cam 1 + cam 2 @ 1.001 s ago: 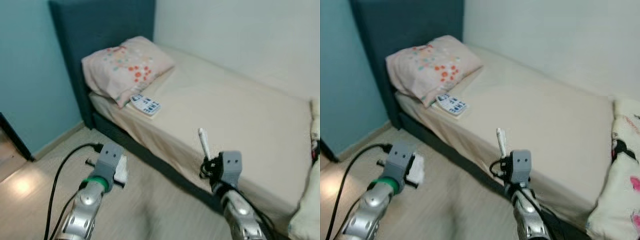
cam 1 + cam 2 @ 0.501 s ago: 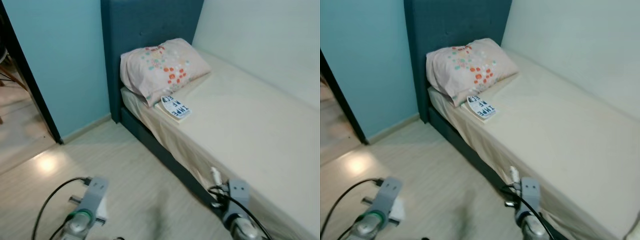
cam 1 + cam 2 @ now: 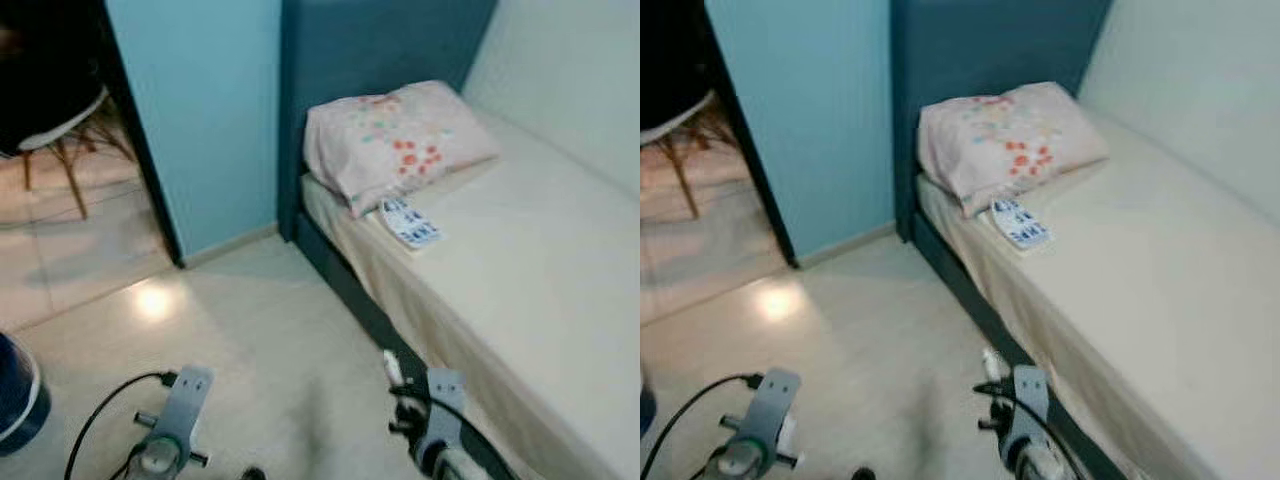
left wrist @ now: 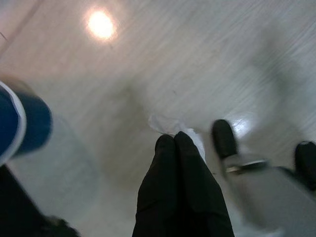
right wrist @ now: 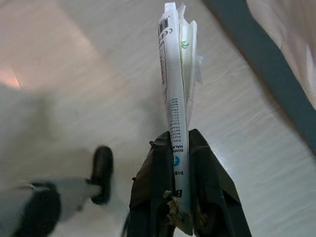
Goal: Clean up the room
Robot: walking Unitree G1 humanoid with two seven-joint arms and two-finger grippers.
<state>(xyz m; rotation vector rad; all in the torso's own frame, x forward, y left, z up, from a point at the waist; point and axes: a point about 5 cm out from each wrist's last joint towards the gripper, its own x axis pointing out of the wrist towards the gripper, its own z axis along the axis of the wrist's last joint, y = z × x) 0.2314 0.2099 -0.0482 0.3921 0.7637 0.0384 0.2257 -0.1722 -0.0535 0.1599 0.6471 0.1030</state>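
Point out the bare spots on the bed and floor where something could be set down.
The mattress is bare from the book toward its foot, along the white wall. The floor between the bed frame and doorway is open too. The head of the bed is crowded: pillow with the book against it. A blue bin takes the floor's left edge.

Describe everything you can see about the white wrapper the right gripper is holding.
The white wrapper is a long, flattened, crumpled package of what looks like thin plastic or paper, with black print, a barcode near its far end and a small green mark. It stands out straight from the right gripper, whose two black fingers are shut on its lower end. Its free end hangs over the pale floor, touching nothing else. In the head view it pokes up from the gripper beside the bed.
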